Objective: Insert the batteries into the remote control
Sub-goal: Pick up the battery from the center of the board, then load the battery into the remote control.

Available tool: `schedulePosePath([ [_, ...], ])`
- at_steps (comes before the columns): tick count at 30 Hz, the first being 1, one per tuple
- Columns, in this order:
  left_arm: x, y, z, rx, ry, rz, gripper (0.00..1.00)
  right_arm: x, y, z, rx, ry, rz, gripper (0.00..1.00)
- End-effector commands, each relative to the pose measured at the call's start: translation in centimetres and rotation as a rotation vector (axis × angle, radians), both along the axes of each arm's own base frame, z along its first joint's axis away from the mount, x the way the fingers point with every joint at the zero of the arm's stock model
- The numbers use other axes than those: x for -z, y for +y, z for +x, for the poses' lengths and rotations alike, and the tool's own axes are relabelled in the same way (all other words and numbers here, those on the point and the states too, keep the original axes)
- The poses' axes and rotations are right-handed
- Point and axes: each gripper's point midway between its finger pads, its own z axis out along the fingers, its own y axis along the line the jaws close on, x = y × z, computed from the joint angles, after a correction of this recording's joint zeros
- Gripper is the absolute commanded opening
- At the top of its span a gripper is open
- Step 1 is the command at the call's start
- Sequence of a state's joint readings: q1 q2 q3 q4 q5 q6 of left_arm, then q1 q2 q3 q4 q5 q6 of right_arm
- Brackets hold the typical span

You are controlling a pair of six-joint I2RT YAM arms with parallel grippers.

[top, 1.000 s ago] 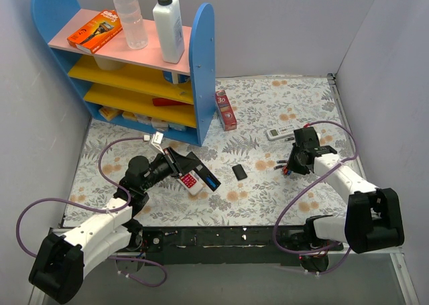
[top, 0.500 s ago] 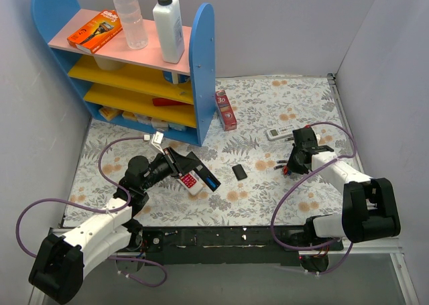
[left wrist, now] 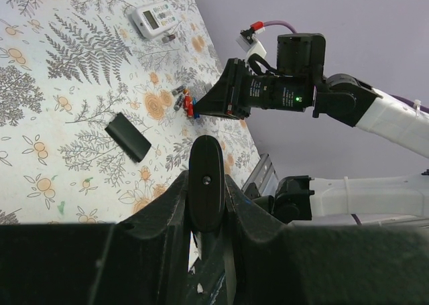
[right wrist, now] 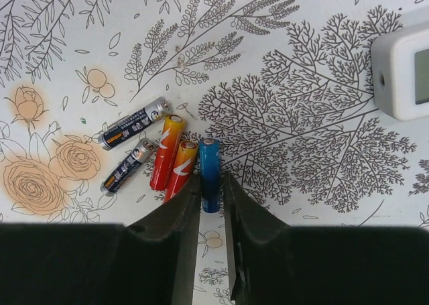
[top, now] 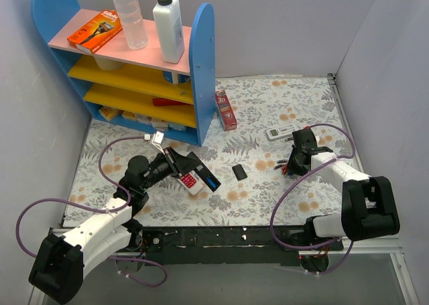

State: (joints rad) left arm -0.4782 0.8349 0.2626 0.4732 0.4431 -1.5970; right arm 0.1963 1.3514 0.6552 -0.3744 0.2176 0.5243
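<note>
My left gripper (top: 182,167) is shut on the slim black remote control (top: 203,171) and holds it tilted above the mat. The remote's end shows between the fingers in the left wrist view (left wrist: 205,184). Its black battery cover (top: 239,171) lies loose on the mat. My right gripper (right wrist: 212,184) is low on the mat, its fingertips closed on either side of a blue battery (right wrist: 209,167). Two red batteries (right wrist: 167,159) and two dark batteries (right wrist: 134,123) lie just left of it. The cluster (top: 284,165) shows in the top view.
A white remote (top: 280,133) lies behind the right gripper. A red-and-white remote (top: 190,181) lies under the left gripper. A red box (top: 226,110) stands by the blue shelf unit (top: 201,70) at the back left.
My right arm has shifted a little and settled over the batteries. The left arm and the remote have not moved.
</note>
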Motion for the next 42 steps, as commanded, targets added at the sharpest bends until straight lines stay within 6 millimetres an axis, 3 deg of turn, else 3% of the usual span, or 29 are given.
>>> schedulePosePath([
  [1,-2.5,-0.5,-0.2,0.036,-0.064,-0.044,0.00,0.9,-0.5,-2.3,-0.009,0.058,-0.011,0.25],
  [2,-2.4,-0.6,-0.3,0.039,-0.059,-0.050,0.00,0.9,-0.6,-2.7,-0.012,0.065,-0.015,0.24],
  [3,-2.5,-0.6,-0.3,0.043,-0.064,-0.056,0.00,0.5,-0.6,-2.6,-0.016,0.054,-0.015,0.16],
  [6,-2.7,-0.8,-0.4,0.056,-0.066,-0.065,0.00,-0.7,-0.7,-2.6,-0.040,0.022,-0.020,0.03],
  [10,-2.6,-1.0,-0.3,0.064,-0.066,-0.071,0.00,-2.6,0.1,-2.3,-0.128,-0.025,0.004,0.01],
  [13,-2.4,-1.2,-0.3,0.077,-0.062,-0.077,0.00,-5.1,2.0,-1.9,-0.233,-0.085,0.061,0.01],
  [17,-2.2,-1.4,-0.5,0.094,-0.059,-0.105,0.00,-9.1,6.1,-1.8,-0.471,-0.157,0.080,0.01],
  [18,-2.3,-1.4,-0.5,0.094,-0.066,-0.117,0.00,-10.9,7.4,-1.4,-0.519,-0.190,0.086,0.01],
  [20,-2.3,-1.5,-0.5,0.095,-0.060,-0.132,0.00,-12.0,10.1,-2.9,-0.639,-0.171,0.102,0.01],
  [21,-2.1,-1.5,-0.4,0.095,-0.052,-0.134,0.00,-13.7,12.0,-2.9,-0.693,-0.196,0.145,0.01],
  [24,-2.2,-1.6,-0.3,0.096,-0.051,-0.148,0.00,-16.1,16.0,-4.7,-0.833,-0.201,0.191,0.02],
  [27,-2.1,-1.6,-0.1,0.090,-0.047,-0.148,0.00,-16.8,18.9,-6.9,-0.951,-0.154,0.193,0.02],
  [28,-2.0,-1.6,0.0,0.085,-0.043,-0.147,0.00,-18.2,19.9,-7.0,-0.981,-0.179,0.200,0.02],
  [30,-2.0,-1.6,0.2,0.080,-0.044,-0.146,0.00,-18.0,21.5,-8.5,-1.055,-0.129,0.178,0.02],
  [35,-2.0,-1.6,0.5,0.064,-0.034,-0.153,0.00,-19.8,24.6,-10.2,-1.157,-0.119,0.187,0.02],
  [42,-2.4,-1.6,0.5,0.064,-0.026,-0.181,0.00,-19.4,26.3,-10.7,-1.213,-0.086,0.186,0.03],
])
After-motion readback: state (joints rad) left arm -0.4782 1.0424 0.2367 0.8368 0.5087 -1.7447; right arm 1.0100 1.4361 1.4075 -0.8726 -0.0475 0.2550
